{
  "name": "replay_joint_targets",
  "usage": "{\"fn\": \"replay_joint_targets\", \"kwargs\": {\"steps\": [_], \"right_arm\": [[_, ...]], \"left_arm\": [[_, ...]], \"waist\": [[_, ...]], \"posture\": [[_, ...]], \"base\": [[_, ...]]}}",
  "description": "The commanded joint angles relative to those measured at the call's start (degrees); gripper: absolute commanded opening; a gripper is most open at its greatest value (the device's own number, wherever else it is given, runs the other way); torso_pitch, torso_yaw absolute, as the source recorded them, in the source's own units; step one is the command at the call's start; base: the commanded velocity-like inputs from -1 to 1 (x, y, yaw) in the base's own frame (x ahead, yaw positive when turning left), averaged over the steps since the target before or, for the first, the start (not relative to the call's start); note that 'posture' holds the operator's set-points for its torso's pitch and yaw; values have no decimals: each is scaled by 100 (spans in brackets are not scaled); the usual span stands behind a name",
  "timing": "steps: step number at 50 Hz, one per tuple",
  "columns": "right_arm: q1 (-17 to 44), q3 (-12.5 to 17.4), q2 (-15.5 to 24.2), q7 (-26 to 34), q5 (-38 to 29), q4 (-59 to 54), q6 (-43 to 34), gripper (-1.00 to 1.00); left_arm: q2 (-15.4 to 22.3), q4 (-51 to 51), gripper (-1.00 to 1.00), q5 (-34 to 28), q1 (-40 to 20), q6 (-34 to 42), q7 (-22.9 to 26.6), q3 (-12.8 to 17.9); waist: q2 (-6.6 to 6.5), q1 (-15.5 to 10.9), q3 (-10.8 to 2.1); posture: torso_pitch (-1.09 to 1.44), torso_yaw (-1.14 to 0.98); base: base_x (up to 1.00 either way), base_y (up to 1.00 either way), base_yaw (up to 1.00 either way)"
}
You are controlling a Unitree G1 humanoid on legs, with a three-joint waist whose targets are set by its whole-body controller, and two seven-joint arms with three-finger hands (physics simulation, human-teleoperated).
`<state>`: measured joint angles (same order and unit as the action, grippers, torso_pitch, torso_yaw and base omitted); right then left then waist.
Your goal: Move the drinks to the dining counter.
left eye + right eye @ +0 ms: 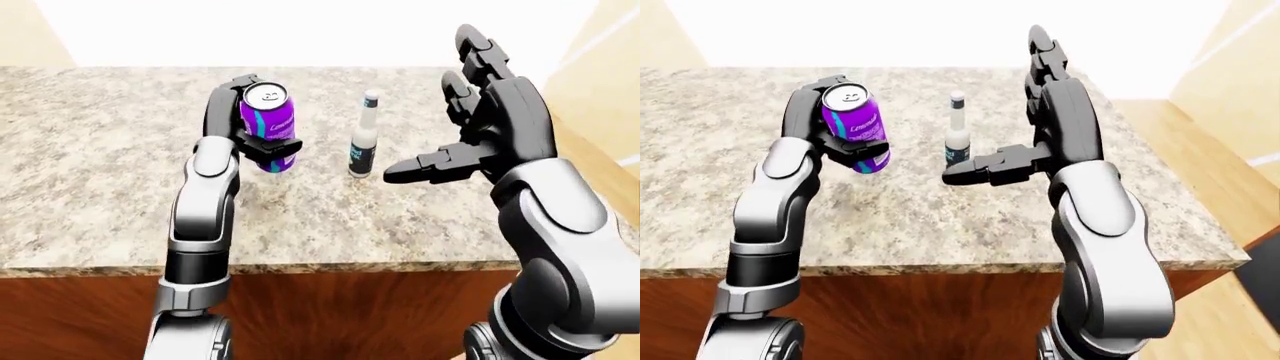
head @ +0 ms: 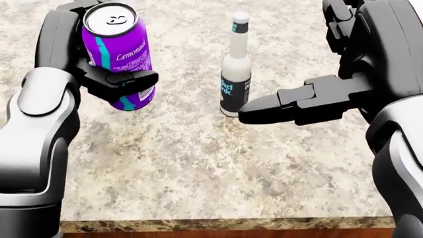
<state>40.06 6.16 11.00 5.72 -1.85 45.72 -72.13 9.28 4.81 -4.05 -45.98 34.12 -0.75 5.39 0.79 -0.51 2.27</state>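
Purple can (image 2: 117,52) clamped in left hand (image 2: 99,74); right hand (image 2: 331,84) spread beside upright bottle (image 2: 235,67).

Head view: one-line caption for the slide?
Left hand grips a purple lemonade can above the granite counter; open right hand beside a standing bottle.

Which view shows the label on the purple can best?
The head view: the purple can is largest there, "Lemonade" readable, gripped by the left hand. Both eye views show it smaller, its label text illegible.
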Motion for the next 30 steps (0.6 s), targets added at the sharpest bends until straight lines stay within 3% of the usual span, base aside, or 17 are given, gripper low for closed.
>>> {"fn": "replay_joint_targets", "kwargs": {"steps": [1, 8, 9, 14, 16, 19, 22, 26, 30], "right_arm": [[149, 40, 39, -61, 21, 81, 126, 100], [41, 40, 40, -108, 100, 64, 230, 100], [18, 44, 40, -113, 110, 85, 229, 100], [-96, 69, 29, -129, 158, 57, 350, 100], [-146, 49, 21, -141, 171, 22, 435, 100], [-184, 32, 8, -164, 180, 16, 469, 100], [-217, 11, 7, -167, 185, 5, 507, 100], [-268, -34, -18, -180, 166, -10, 555, 100], [-252, -39, -24, -173, 154, 13, 517, 100]], "left_arm": [[73, 14, -100, 91, -234, -497, -139, 58], [36, 646, -95, 119, -217, -994, -279, -30], [32, 701, -82, 117, -210, -1039, -281, -38], [17, 677, -55, 76, -199, -999, -285, -70], [11, 723, -10, 34, -207, -1048, -296, -85], [-5, 740, 11, -4, -175, -1077, -283, -93], [-10, 768, 50, -28, -161, -1118, -253, -99], [-16, 744, 68, -46, -137, -1113, -209, -99], [-15, 611, 67, -52, -107, -1013, -178, -91]], "waist": [[-11, -1, -161], [-22, 2, -186], [-22, 1, -192], [-24, 10, -195], [-24, 14, -195], [-28, 17, -198], [-32, 17, -203], [-36, 21, -207], [-35, 24, -209]], "posture": [[0, 0], [0, 0], [0, 0], [0, 0], [0, 0], [0, 0], [0, 0], [0, 0], [0, 0]], "base": [[0, 0, 0], [0, 0, 0], [0, 0, 0], [0, 0, 0], [0, 0, 0], [0, 0, 0], [0, 0, 0], [0, 0, 0], [0, 0, 0]]}}
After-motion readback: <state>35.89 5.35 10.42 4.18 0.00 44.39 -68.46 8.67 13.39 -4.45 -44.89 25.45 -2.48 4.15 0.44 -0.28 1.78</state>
